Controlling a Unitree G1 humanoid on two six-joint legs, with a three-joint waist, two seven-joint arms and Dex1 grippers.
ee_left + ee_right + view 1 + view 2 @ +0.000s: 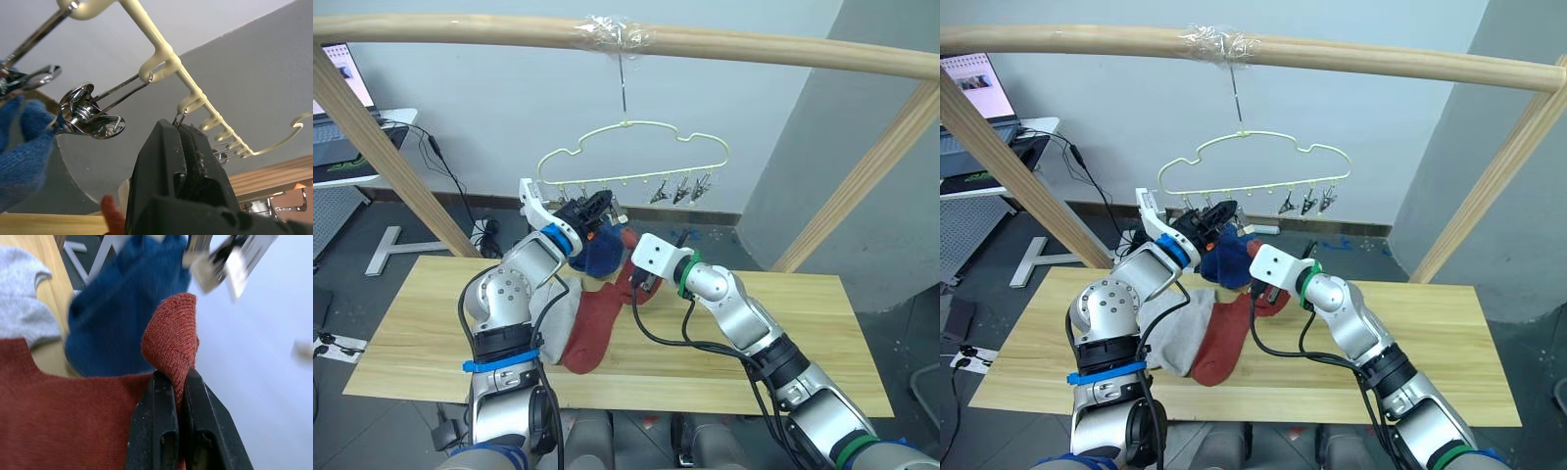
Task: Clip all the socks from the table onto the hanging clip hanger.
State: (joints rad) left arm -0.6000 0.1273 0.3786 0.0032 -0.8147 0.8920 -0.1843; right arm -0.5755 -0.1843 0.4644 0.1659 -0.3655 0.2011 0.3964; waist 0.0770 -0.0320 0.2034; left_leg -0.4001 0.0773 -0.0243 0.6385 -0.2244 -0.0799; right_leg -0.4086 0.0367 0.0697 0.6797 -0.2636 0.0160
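Right gripper [178, 382] pinches red sock [171, 333].

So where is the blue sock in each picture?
Left eye view: blue sock mid-picture, under the clip hanger.
Right eye view: mid-picture, under the hanger.
Left wrist view: left edge, beside a metal clip.
Right wrist view: upper middle.
Shared landmark: the rust red sock beside it.

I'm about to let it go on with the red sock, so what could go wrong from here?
1. The right gripper pinches only a small fold of the rust red sock; it may slip out on the lift.
2. The blue sock hangs close beside that fold and could get nudged or tangled.
3. The left gripper at the clips could set the clip hanger swinging.
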